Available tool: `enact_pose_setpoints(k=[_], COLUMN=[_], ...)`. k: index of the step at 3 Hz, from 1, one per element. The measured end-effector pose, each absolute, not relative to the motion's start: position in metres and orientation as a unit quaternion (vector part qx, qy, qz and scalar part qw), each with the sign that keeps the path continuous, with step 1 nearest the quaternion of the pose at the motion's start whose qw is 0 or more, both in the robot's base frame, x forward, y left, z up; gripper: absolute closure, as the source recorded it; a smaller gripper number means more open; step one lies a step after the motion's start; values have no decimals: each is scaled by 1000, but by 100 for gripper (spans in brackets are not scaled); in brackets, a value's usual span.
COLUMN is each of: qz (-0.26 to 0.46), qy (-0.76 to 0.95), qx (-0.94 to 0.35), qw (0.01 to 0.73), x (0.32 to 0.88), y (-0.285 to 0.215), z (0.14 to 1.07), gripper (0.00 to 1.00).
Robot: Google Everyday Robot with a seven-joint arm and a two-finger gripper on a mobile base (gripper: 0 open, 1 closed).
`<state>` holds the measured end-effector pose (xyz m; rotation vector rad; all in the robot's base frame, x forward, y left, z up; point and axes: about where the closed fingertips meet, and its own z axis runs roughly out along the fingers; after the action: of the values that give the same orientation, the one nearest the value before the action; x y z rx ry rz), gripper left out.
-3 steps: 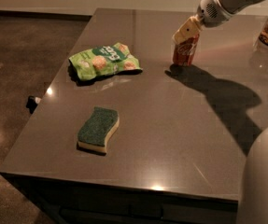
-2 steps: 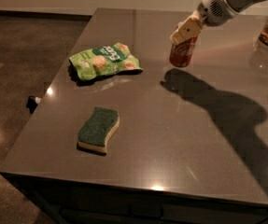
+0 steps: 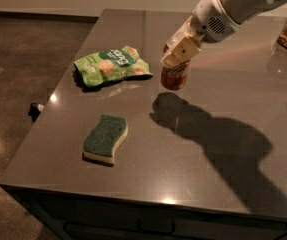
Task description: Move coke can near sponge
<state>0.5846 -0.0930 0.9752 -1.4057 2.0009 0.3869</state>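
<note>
Coke can (image 3: 176, 76) aloft within closed end effector (image 3: 174, 59), near green snack bag (image 3: 112, 64).

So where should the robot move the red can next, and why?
Probably carry it toward the sponge. The gripper, over the table's far side, holds the coke can in its jaws, seemingly lifted; the sponge lies apart, near the front edge.

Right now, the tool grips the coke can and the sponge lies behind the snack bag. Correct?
Not quite. The camera view shows the sponge in front of the snack bag, nearer the camera; the tool does grip the coke can.
</note>
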Motion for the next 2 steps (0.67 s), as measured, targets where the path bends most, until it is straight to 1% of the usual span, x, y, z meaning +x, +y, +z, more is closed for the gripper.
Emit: enact_pose_setpoints(k=[2], qz=[149], qy=[700], qx=[-632], qw=[297], x=[556], y=[-29], z=[962], gripper=[100])
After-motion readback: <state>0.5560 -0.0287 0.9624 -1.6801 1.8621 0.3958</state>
